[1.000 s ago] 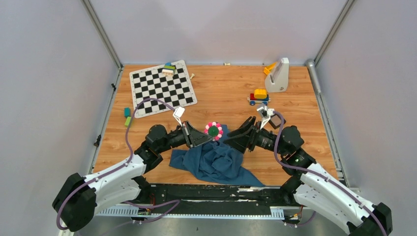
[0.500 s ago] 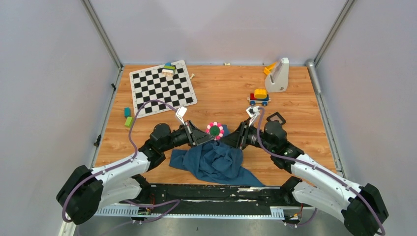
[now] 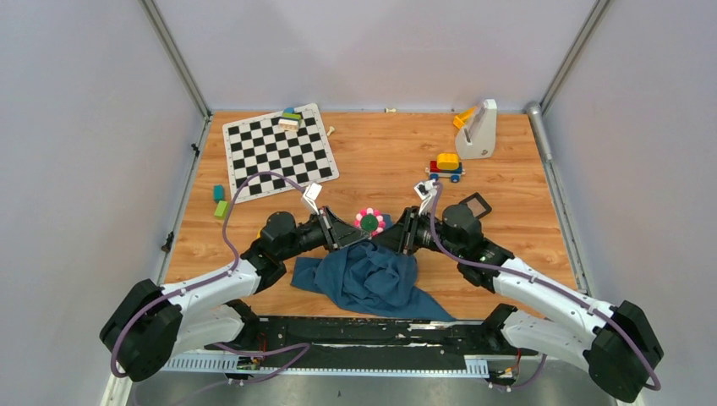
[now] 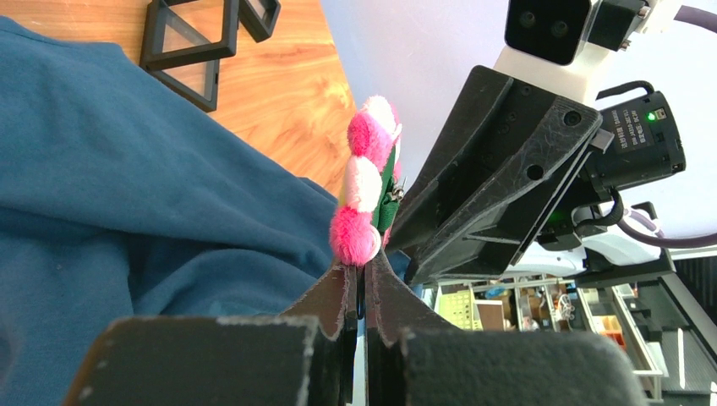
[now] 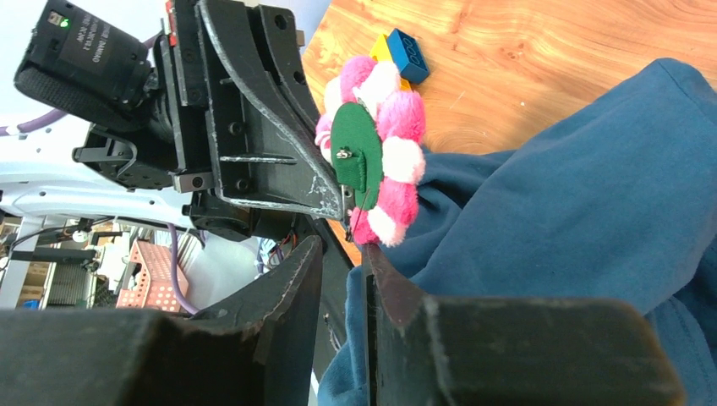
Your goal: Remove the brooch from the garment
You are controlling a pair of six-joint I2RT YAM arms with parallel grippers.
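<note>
The brooch (image 3: 369,221), a ring of pink and white pompoms round a green centre, stands on edge above the far edge of the teal-blue garment (image 3: 372,279). My left gripper (image 3: 350,236) is shut on the brooch's lowest petal; the left wrist view shows the brooch (image 4: 365,190) right at the gripper's (image 4: 359,266) closed tips, with the garment (image 4: 127,194) to its left. My right gripper (image 3: 391,236) faces it from the right. In the right wrist view that gripper (image 5: 342,247) is open a little, its tips just short of the brooch's green back (image 5: 359,161), over the garment (image 5: 575,220).
A chessboard (image 3: 279,152) with small blocks (image 3: 290,118) lies at the back left. Loose blocks (image 3: 219,201) sit near the left edge. A toy car (image 3: 446,166), a white stand (image 3: 478,129) and a black square frame (image 3: 474,205) are at the right.
My right arm has swung left and brought its gripper up to the brooch, uncovering the black frame. My left gripper has kept hold of the brooch and shifted slightly right.
</note>
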